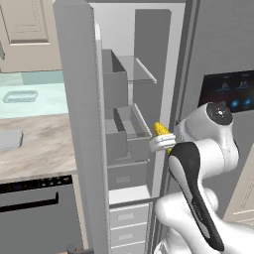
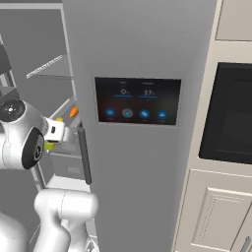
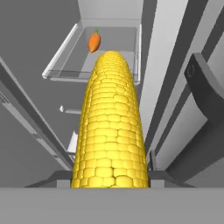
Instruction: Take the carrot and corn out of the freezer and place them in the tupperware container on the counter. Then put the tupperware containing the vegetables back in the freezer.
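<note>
The gripper (image 1: 166,141) grasps the corn (image 3: 111,127); in the hand view the cob runs straight out from between the 2 finger tips, its near end seated between them; in the left base view its yellow tip (image 1: 161,130) pokes up past the white hand, just in front of the open freezer (image 1: 129,99). The carrot (image 3: 94,41) lies on a freezer shelf (image 3: 70,61), farther in, well apart from the corn; from the right base view it shows as an orange spot (image 2: 74,112) beside the door edge. The tupperware (image 1: 20,95) sits on the counter (image 1: 34,144) far to the left, and looks empty, though it is small in that view. Judged from this, 1 vegetable is in hand and not yet delivered; the carrot is untouched. The corn looks stiff and light, with a bumpy kernel surface that should give the pads some bite; but it is round, and held near 1 end it may swing or roll in the grip, so a slow carry seems wise. The carrot is smaller, smooth and tapered; its thick middle is the better place to grasp, across its width, since the thin end could slip out.
</note>
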